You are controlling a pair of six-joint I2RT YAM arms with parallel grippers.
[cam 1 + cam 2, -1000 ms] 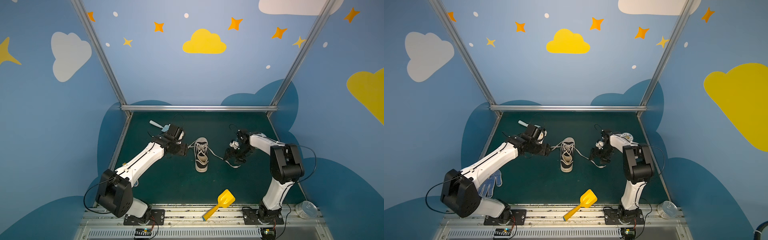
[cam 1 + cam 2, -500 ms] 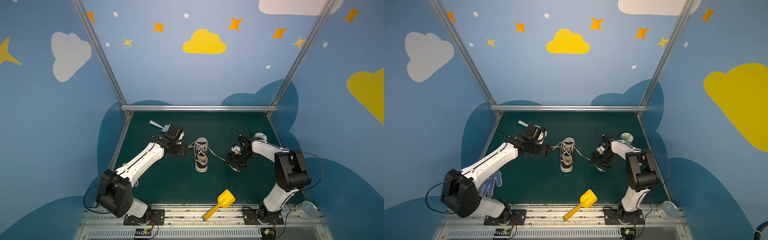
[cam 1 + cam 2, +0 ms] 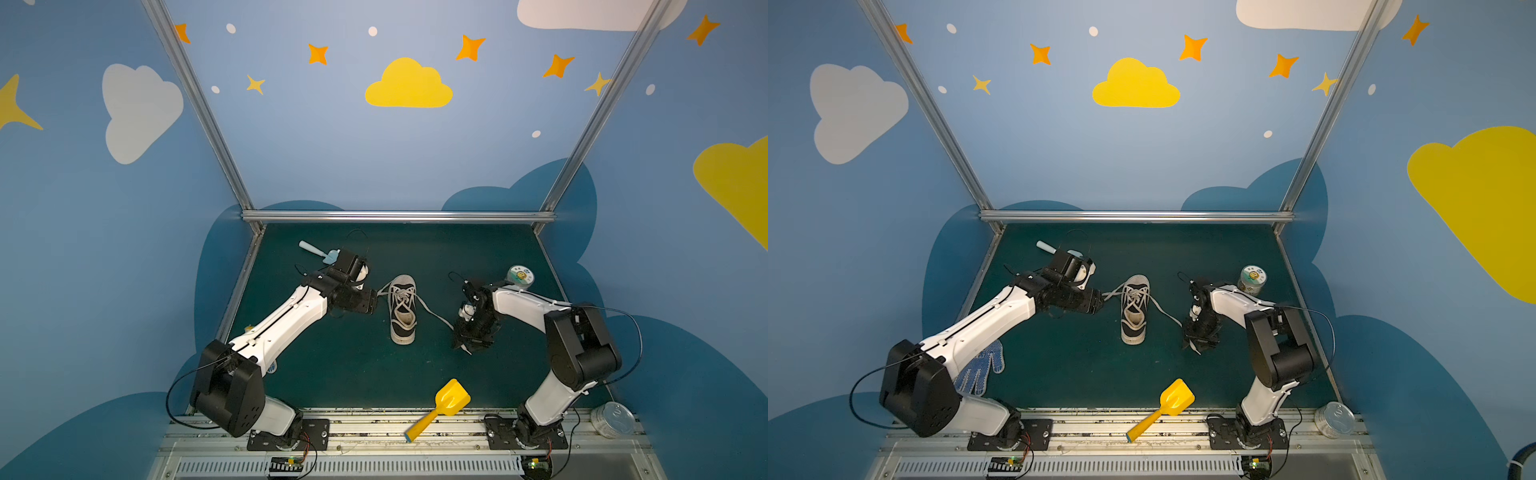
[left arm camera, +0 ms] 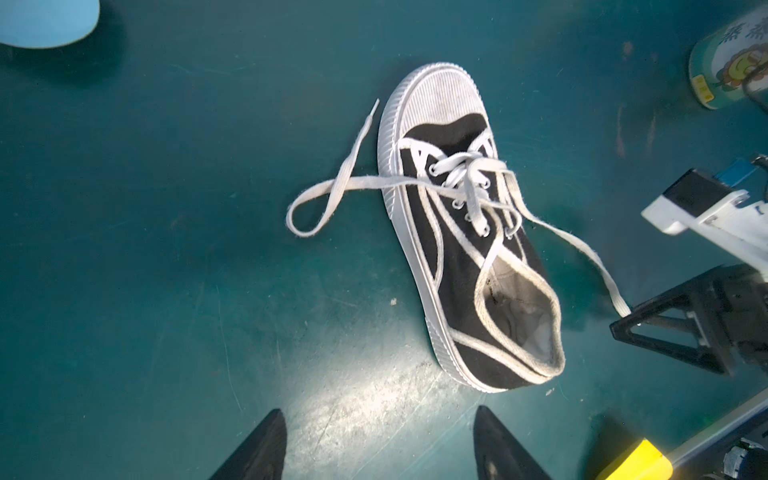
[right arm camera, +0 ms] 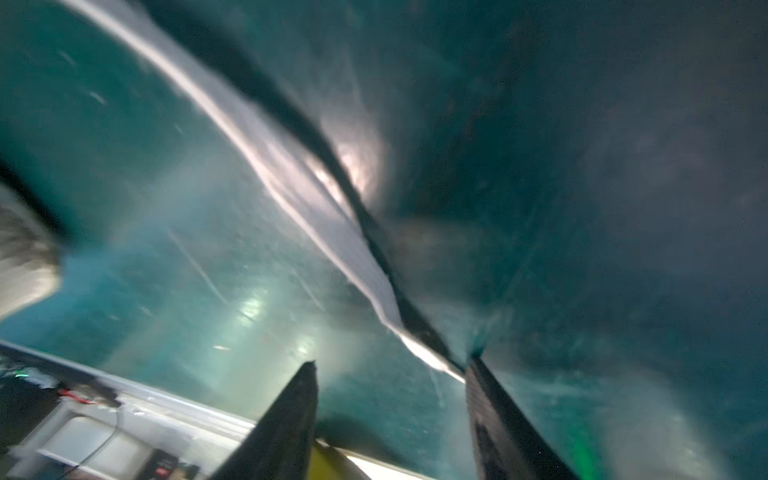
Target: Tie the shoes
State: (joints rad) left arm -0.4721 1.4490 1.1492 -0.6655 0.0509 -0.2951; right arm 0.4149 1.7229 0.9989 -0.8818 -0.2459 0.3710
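on dark green matting [image 3: 353, 365] between blue cloud-painted walls [image 3: 374, 166], one sneaker [image 3: 402, 309]

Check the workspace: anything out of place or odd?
Yellow shovel lies askew at the front, handle hanging off the mat onto the rail. A dotted glove sits partly under the left arm. The shoe stands upright, laces untied and sprawled to both sides.

A small black canvas shoe [image 3: 402, 309] with white sole and toe cap stands upright at mid worktop [image 3: 353, 374], toe far, heel near. Its cream laces [image 4: 340, 183] are untied: one loops out left, the other trails right and nearer, lying flat.
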